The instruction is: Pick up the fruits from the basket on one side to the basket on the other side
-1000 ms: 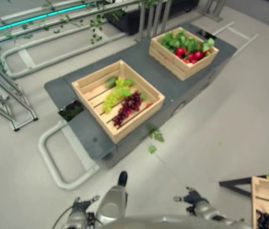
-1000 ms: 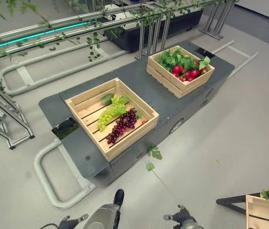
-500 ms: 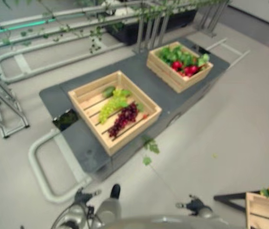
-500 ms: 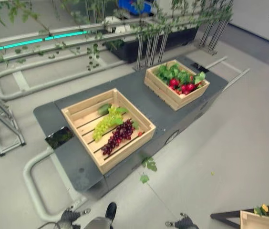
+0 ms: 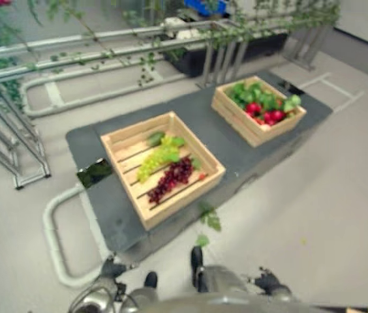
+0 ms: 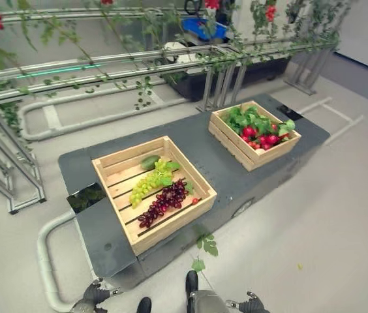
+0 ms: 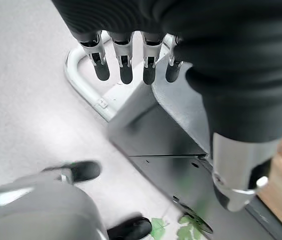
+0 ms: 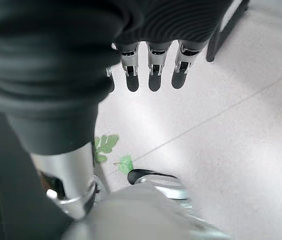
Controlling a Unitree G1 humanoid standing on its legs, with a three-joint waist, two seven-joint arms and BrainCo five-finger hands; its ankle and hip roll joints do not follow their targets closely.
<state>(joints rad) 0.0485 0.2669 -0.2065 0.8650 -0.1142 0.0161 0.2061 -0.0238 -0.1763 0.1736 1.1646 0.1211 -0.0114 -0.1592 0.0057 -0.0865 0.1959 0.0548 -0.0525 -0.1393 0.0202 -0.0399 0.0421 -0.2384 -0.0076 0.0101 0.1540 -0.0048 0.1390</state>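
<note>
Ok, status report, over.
Both robot hands open, empty: left, right. Grapes in near crate, not yet reached. Nothing in the way.

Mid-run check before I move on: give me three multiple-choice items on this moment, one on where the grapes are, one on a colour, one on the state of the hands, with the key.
1. Where do the green grapes and purple grapes lie?
A. In the nearer wooden crate
B. In the farther wooden crate
C. On the floor

2. What colour are the round fruits among the leaves in the farther crate?
A. Yellow
B. Red
C. Blue

3. What is the state of the left hand and right hand?
A. Both curled round grapes
B. One is pinching a leaf
C. Both open, holding nothing

Key: 1 A, both bunches lie on the nearer crate's slats. 2 B, red fruits show among the green leaves. 3 C, each wrist view shows straight fingers over bare floor.
</note>
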